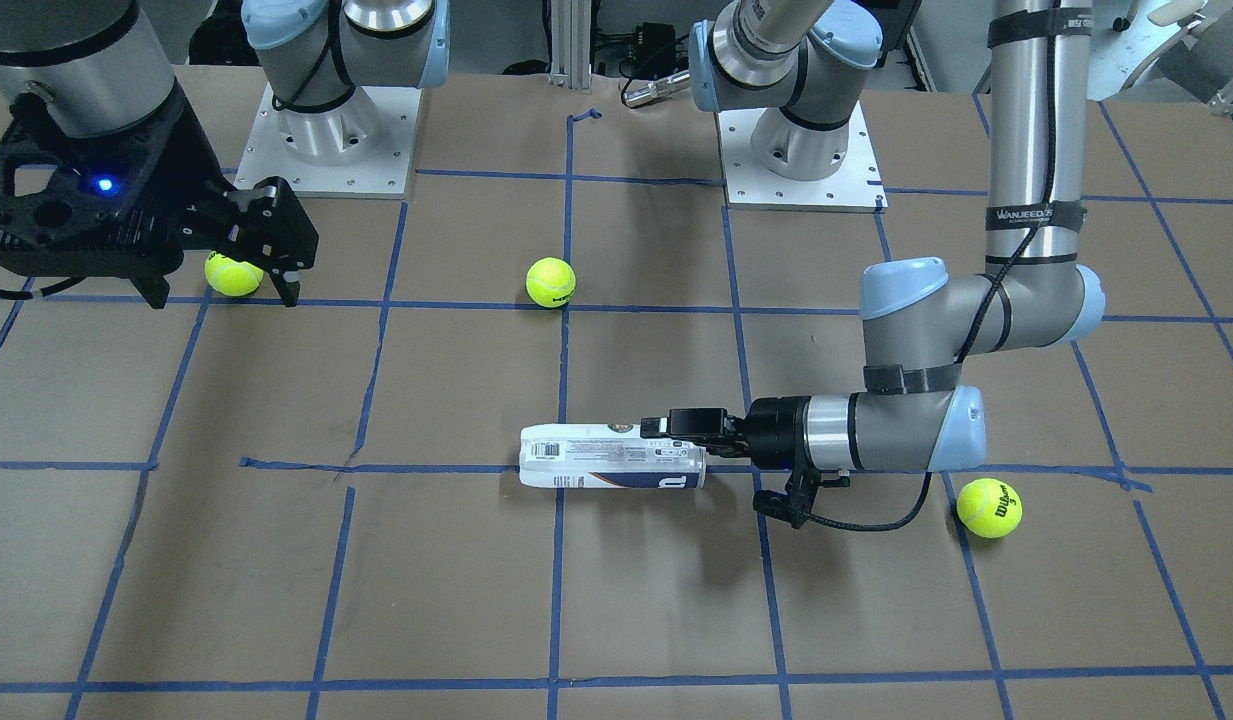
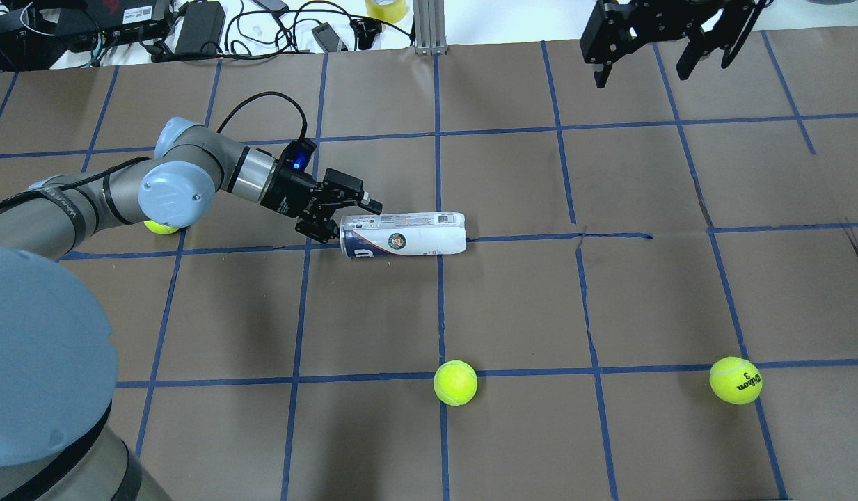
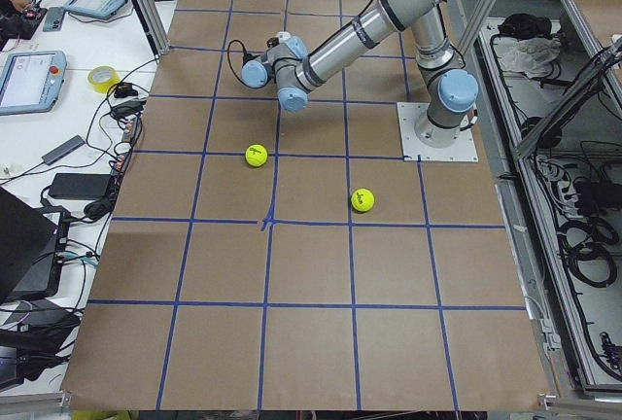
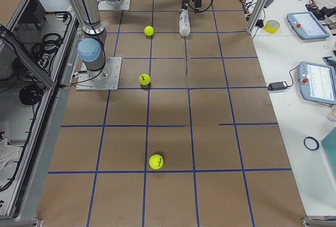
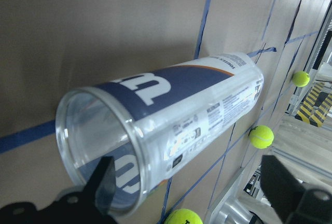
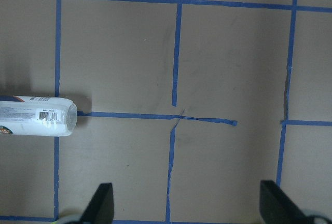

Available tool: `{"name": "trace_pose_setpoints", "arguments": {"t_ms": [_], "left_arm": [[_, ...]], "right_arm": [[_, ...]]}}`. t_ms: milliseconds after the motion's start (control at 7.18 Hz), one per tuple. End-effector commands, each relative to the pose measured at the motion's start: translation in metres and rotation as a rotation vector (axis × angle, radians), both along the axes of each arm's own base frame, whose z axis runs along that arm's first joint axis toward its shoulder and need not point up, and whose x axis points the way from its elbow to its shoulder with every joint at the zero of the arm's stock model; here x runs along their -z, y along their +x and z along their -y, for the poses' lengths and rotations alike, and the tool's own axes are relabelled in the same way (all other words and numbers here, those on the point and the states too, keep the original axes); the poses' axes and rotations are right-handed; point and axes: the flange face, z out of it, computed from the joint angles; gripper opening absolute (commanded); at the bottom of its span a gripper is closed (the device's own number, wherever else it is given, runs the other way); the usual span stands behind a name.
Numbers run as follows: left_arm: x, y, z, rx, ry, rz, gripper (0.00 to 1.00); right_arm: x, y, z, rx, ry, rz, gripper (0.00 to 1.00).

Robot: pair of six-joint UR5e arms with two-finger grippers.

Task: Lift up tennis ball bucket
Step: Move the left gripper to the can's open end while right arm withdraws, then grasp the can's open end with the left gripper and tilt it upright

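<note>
Bench [image 2: 512, 306]: flat brown paper, matte, gridded with blue tape. Can [image 2: 404, 234] lies on its side mid-frame in the overhead view, long axis along a tape line. It is a slim clear-plastic cylinder with a glossy white and navy label, round emblem and barcode. The near mouth is open and nothing is visible inside. In the front view the can [image 1: 611, 457] sits low centre, its closed white end toward frame left. Left pincer [image 2: 346, 219] is at the can's open end, black and boxy, on a grey wrist with pale-blue joint caps. Its jaws are spread, not clamped. In the left wrist view one finger [image 5: 101, 182] sits at the clear rim at lower left; whether it is inside the mouth or just in front, I cannot tell. The other finger [image 5: 290, 193] stands apart from the can wall at lower right. Right pincer [image 2: 641, 73] is at upper right of the overhead view, well apart from the can, released with jaws wide. Its wrist camera shows the can's closed end [image 6: 33, 116] at the left edge. Three fuzzy yellow-green balls show in the overhead view: one [image 2: 456, 383] lower centre, one [image 2: 735, 380] lower right with dark print, and one [image 2: 161, 227] half hidden under the left elbow.
</note>
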Motion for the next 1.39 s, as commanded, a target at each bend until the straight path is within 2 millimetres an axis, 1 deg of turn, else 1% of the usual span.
{"name": "trace_pose_setpoints", "arguments": {"t_ms": [0, 139, 279, 418, 557, 697, 836, 975, 1115, 1254], "left_arm": [[-0.002, -0.007, 0.002, 0.002, -0.012, -0.014, 0.4], [-0.004, -0.008, 0.004, -0.005, -0.017, -0.014, 0.0], [-0.016, -0.008, 0.006, -0.022, -0.014, -0.004, 0.0], [-0.03, -0.008, 0.009, -0.037, -0.027, 0.003, 0.0], [-0.051, -0.01, 0.015, -0.05, -0.041, 0.018, 0.0], [-0.077, -0.012, 0.025, -0.094, -0.027, 0.034, 0.0], [-0.124, -0.015, 0.032, -0.15, -0.029, 0.071, 0.0], [-0.173, -0.023, 0.041, -0.191, -0.055, 0.103, 0.0], [-0.219, -0.032, 0.045, -0.183, -0.132, 0.206, 0.0], [-0.252, -0.038, 0.047, -0.161, -0.221, 0.382, 0.0]], "right_arm": [[0.016, 0.001, -0.003, 0.005, 0.041, 0.036, 1.0], [0.011, 0.003, -0.005, -0.001, 0.032, 0.033, 1.0], [0.006, 0.002, -0.008, 0.002, 0.022, 0.022, 1.0], [0.003, 0.003, -0.016, 0.008, 0.018, 0.021, 1.0], [0.013, 0.004, -0.022, 0.012, 0.027, 0.033, 1.0], [0.011, 0.003, -0.03, 0.0, 0.021, 0.025, 1.0], [0.009, 0.003, -0.021, -0.018, -0.04, 0.02, 1.0], [0.005, 0.003, -0.022, -0.009, -0.057, 0.03, 1.0], [0.004, 0.003, -0.022, -0.003, -0.059, 0.035, 1.0], [0.006, 0.003, -0.023, -0.004, -0.054, 0.026, 1.0]]}}
